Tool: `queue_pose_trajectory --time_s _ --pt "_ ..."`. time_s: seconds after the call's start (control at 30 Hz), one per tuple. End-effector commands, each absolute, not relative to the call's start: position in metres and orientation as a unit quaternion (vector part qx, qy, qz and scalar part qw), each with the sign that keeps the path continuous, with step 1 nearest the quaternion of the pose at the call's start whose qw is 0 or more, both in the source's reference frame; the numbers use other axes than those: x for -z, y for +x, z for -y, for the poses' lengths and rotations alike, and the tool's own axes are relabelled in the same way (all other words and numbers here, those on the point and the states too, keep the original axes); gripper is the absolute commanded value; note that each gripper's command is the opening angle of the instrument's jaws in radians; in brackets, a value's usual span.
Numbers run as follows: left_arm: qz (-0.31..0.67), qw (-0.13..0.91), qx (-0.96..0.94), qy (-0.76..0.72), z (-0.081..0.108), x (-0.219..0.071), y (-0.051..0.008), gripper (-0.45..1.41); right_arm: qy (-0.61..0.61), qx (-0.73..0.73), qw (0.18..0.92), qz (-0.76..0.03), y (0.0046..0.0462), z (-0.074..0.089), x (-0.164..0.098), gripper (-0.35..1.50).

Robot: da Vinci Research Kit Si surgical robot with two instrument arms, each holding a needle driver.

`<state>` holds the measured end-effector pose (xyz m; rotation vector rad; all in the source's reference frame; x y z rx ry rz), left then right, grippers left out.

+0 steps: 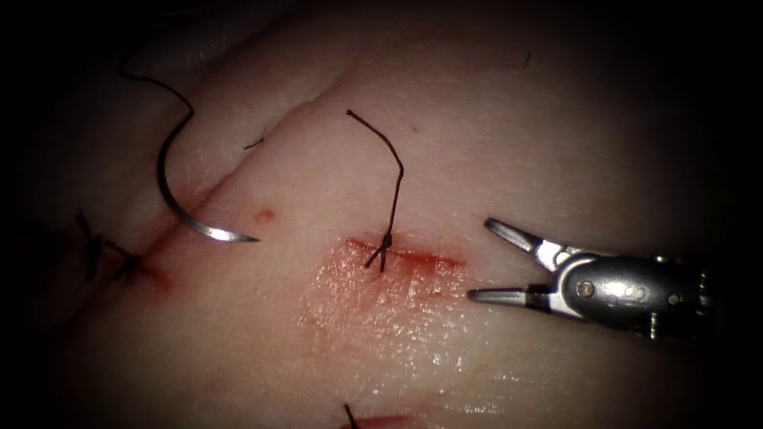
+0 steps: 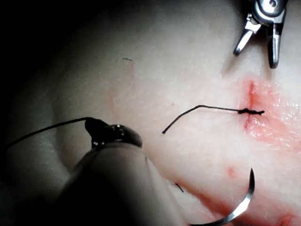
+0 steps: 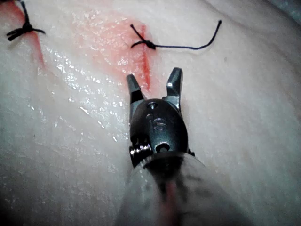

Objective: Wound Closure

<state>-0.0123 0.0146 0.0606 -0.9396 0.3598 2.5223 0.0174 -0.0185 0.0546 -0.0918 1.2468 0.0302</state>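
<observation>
Lying loose on the tissue (image 1: 509, 159) left of the cut (image 1: 413, 256), the needle (image 1: 179, 199) is held by neither tool, its point bare; a tug on its thread (image 1: 151, 79) could drag it. The knot (image 1: 385, 242) sits on the cut with a tail (image 1: 393, 159) standing free. The right end effector (image 1: 497, 266) hovers just right of the cut, released, grasping nothing. The left end effector (image 2: 110, 134) is clenched on the thread

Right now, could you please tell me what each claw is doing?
Left claw: shut on the thread.
Right claw: open, holding nothing.
</observation>
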Motion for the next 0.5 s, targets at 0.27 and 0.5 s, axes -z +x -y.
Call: queue_pose_trajectory --time_s 0.27,0.5 --pt "-0.097 0.245 -0.899 -0.349 -0.0156 -0.0597 -0.0108 1.4 -0.046 -0.012 0.81 -0.584 0.0182 0.0181 -0.0552 1.26" --pt "-0.106 0.248 -0.904 -0.33 -0.017 -0.0563 -0.0063 1.4 -0.046 -0.012 0.811 -0.584 0.0181 0.0181 -0.0552 1.26"
